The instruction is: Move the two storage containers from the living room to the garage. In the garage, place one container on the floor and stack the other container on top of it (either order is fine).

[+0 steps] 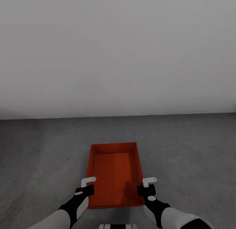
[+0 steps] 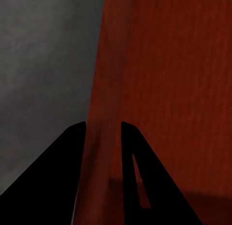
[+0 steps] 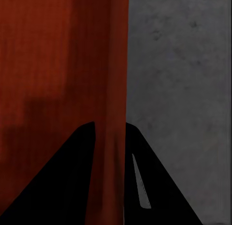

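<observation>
An orange-red storage container (image 1: 114, 173) is being held low at the frame's centre over the grey concrete floor (image 1: 39, 156); its side walls are being pinched by the left pincer (image 1: 86, 186) and right pincer (image 1: 147, 186); its long axis is being pointed toward the grey-white wall (image 1: 118, 52).

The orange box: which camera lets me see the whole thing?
The head view: the whole orange-red storage container shows there, held between both grippers above the grey floor. The wrist views show only one side wall each, between dark fingers.
</observation>
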### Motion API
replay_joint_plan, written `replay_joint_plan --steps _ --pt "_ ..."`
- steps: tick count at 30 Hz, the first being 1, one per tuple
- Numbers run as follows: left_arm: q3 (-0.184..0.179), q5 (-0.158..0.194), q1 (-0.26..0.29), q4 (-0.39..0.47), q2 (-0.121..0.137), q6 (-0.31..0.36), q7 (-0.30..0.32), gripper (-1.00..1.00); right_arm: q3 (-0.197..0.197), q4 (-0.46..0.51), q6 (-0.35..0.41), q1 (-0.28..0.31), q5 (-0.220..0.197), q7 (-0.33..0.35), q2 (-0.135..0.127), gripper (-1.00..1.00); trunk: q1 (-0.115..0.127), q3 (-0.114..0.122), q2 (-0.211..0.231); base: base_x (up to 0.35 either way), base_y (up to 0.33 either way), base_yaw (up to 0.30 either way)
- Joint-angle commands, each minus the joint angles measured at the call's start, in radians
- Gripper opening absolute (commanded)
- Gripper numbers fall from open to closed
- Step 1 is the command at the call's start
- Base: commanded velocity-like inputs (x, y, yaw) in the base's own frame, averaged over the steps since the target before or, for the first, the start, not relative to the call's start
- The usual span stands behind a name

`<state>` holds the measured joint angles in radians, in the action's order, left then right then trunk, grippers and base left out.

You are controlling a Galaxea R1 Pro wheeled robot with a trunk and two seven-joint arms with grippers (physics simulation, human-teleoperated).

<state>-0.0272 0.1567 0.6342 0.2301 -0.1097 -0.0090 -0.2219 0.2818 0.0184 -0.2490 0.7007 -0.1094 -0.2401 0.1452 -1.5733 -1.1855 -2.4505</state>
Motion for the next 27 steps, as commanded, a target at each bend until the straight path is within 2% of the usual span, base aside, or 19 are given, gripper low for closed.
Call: replay_joint_plan --steps 1,9,16,21,27 --pt "0.028 -0.014 0.001 0.005 0.001 -0.006 -0.014 -1.0 -0.035 -0.005 -0.009 0.0 -0.036 -0.007 -0.004 -1.0 0.0 -0.001 0.0 0.0 0.0 -0.169" --pt "0.029 -0.014 0.001 0.005 0.001 -0.006 -0.014 -1.0 -0.035 -0.005 -0.009 0.0 -0.036 -0.007 -0.005 -1.0 0.0 -0.001 0.0 0.0 0.0 -0.047" --pt "0.029 -0.014 0.001 0.005 0.001 -0.006 -0.014 -1.0 -0.035 -0.005 -0.009 0.0 -0.036 -0.007 -0.006 -1.0 -0.027 -0.023 -0.049 0.0 0.0 -0.002" --pt "0.029 -0.014 0.001 0.005 0.001 -0.006 -0.014 -1.0 -0.035 -0.005 -0.009 0.0 -0.036 -0.007 -0.006 -1.0 -0.029 -0.042 -0.051 0.0 0.0 0.0" --pt "0.028 -0.014 0.001 0.005 0.001 -0.006 -0.014 -1.0 -0.035 -0.005 -0.008 0.0 -0.036 -0.007 -0.006 -1.0 -0.029 -0.042 -0.051 0.0 0.0 0.0"
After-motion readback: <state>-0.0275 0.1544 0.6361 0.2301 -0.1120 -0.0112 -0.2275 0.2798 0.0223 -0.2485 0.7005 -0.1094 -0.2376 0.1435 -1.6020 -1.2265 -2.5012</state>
